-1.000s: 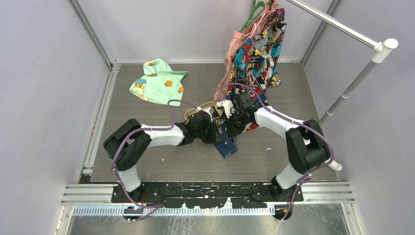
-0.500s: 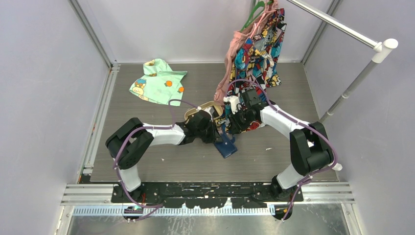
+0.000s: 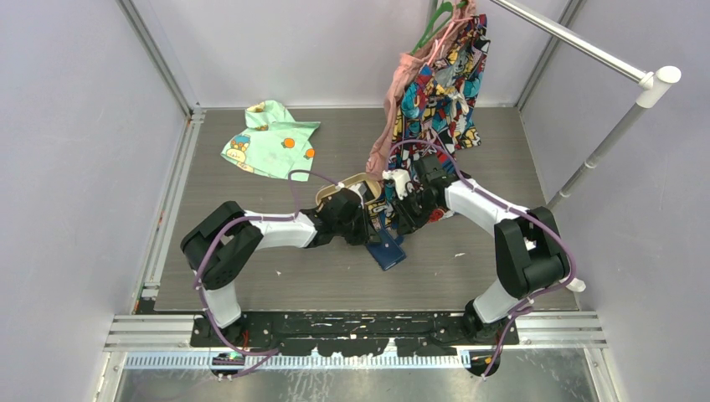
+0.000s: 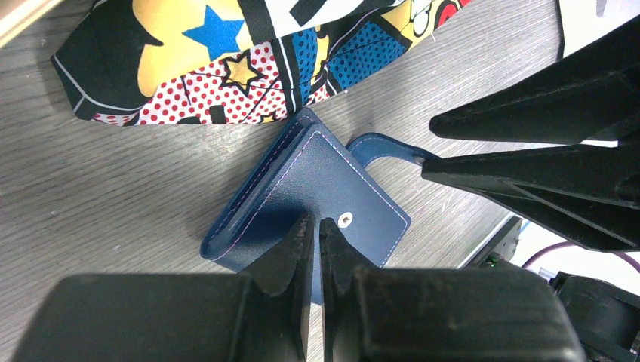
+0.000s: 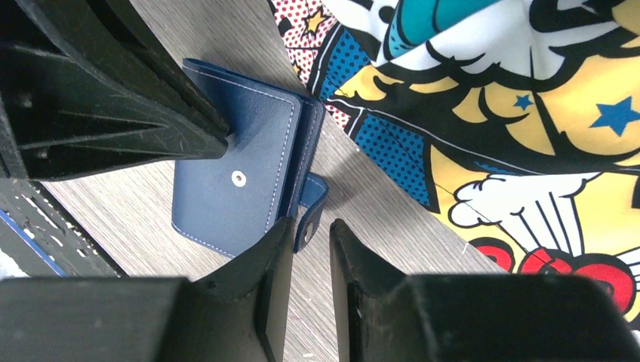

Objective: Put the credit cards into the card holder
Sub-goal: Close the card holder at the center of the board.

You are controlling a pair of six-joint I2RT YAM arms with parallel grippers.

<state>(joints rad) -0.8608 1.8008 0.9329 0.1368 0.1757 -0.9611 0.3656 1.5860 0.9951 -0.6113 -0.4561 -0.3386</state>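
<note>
**Card holder unsnapped but folded: right jaws have released the tab**

1. Work surface. The table (image 3: 251, 276) is grey with a fine wood grain. A comic-print cloth (image 3: 435, 100) hangs from a rail and trails onto the far right part of the table. A green garment (image 3: 270, 138) lies far left.

2. Task object. The card holder (image 4: 302, 188) lies flat near the table centre, just near of the cloth's edge. It is navy, leather-like and rectangular with pale stitching, and its covers are still folded together. It has not moved over the last second. No credit cards are in view.

3. Change. The right gripper (image 5: 311, 226) has backed slightly toward the far right. Its jaws, closed a second ago, now stand narrowly apart with nothing pinched.

4. Result. The snap tab (image 5: 314, 192) curls free beside the right gripper's tips, apart from the metal stud (image 5: 238, 178) on the cover. Judgement: the fastening is undone, and opening the cover comes next.

5. Left gripper (image 4: 315, 226). The jaws are pressed almost together, with the tips against the cover beside the stud. Whether a leaf is caught between them cannot be told.
</note>
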